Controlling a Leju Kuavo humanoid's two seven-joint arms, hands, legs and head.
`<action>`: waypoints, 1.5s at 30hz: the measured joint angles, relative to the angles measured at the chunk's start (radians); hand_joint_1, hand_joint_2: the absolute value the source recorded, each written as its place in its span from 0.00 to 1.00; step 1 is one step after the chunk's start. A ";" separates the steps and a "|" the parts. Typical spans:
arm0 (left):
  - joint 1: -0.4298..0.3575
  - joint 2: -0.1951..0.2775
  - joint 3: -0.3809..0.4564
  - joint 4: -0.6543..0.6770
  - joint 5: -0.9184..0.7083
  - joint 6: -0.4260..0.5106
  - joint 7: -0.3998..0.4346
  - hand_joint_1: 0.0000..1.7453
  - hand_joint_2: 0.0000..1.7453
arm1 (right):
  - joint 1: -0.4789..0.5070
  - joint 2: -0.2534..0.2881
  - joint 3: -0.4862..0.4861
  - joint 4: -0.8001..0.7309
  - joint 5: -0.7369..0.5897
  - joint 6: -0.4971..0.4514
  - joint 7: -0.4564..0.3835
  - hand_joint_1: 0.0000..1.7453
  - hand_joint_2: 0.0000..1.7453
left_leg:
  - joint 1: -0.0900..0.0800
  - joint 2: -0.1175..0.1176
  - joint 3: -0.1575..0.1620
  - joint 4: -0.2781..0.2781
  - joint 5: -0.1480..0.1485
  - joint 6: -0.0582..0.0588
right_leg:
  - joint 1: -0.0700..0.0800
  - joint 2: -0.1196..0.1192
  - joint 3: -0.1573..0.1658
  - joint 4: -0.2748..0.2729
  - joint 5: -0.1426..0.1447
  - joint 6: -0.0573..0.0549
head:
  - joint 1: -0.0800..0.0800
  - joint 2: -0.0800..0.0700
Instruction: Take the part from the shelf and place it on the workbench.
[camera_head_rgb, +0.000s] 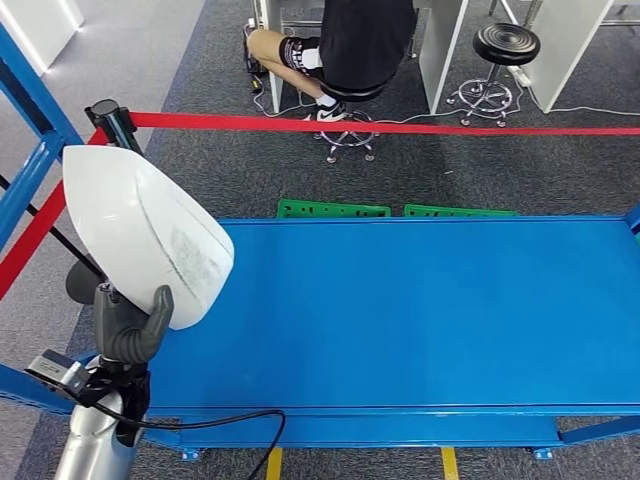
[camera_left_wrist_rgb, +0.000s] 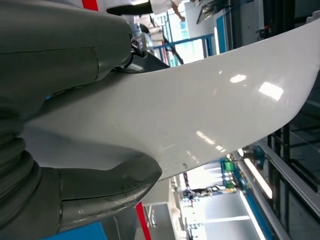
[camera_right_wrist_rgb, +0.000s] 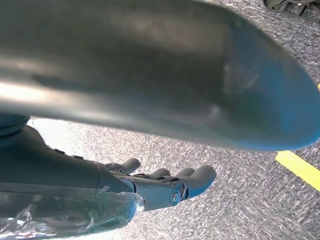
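- Left hand (camera_head_rgb: 132, 325) clamped on the white part (camera_head_rgb: 143, 235), held from below, over the desk (camera_head_rgb: 423, 310) edge.
- Right hand (camera_right_wrist_rgb: 166, 185) hanging slack, fingers loosely apart, holding nothing.
- Could slip: smooth shell, narrow pinch.
- Could tip off if released at the edge.

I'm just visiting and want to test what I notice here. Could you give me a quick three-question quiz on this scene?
1. True or false: the white part already lies on the blue workbench.
2. Which hand holds the part? A) left hand B) right hand C) both
3. Fill in: beyond the bench, a red ____ stretches across the floor.

Key:
1. False. It is held up at the bench's left end, gripped from below.
2. A. The right hand hangs over the carpet, fingers apart, holding nothing.
3. Tape.
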 joint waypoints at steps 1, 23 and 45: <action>0.000 0.000 0.000 0.000 -0.002 0.003 -0.001 1.00 1.00 | 0.000 0.000 0.000 0.000 0.000 0.000 0.000 0.00 0.00 | 0.000 0.000 0.000 0.000 0.000 0.000 | 0.000 0.000 0.000 0.000 0.000 0.000 | 0.000 0.000; 0.028 0.001 0.012 -0.014 -0.011 0.028 -0.003 1.00 1.00 | 0.003 0.002 -0.014 0.000 -0.010 -0.006 0.003 0.00 0.00 | 0.007 0.010 0.000 -0.002 0.002 0.023 | -0.005 -0.007 -0.082 0.262 -0.138 0.031 | 0.003 0.000; -0.010 -0.007 0.015 -0.005 0.007 0.025 -0.003 1.00 1.00 | -0.003 0.005 -0.071 -0.003 -0.073 -0.067 0.025 0.00 0.00 | 0.044 0.024 0.135 0.006 -0.127 -0.047 | -0.016 -0.017 -0.076 0.007 0.094 0.028 | -0.007 0.000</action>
